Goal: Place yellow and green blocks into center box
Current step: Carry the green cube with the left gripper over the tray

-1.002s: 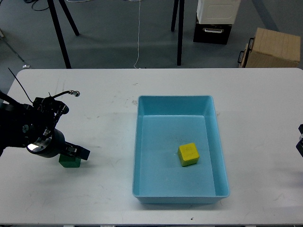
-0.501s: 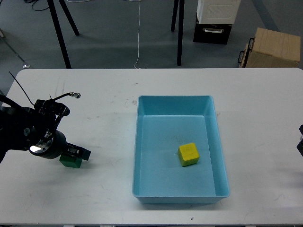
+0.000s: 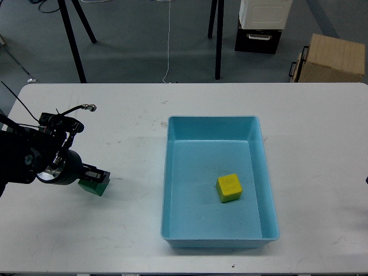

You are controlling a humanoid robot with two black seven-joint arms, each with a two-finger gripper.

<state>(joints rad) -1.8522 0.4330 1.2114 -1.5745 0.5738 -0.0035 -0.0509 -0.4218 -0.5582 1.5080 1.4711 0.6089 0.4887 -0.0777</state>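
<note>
Desk (image 3: 132, 230): white, with a blue box and two blocks on it.
Box (image 3: 171, 172): an open light-blue tray a little right of the desk's middle, its near wall close to the front edge.
Yellow block (image 3: 229, 187): lying on the floor of the box, toward its near right part, clear of the walls.
Green block (image 3: 91, 186): out on the left part of the desk, well apart from the box, and tilted rather than flat.
Left tool (image 3: 95, 176): at the end of the black arm coming in from the left edge, its two fingers closed on the green block from above.
Right tool: out of sight beyond the desk's right edge.
Wires (image 3: 72, 110): thin cables loop up from the left arm's wrist.
</note>
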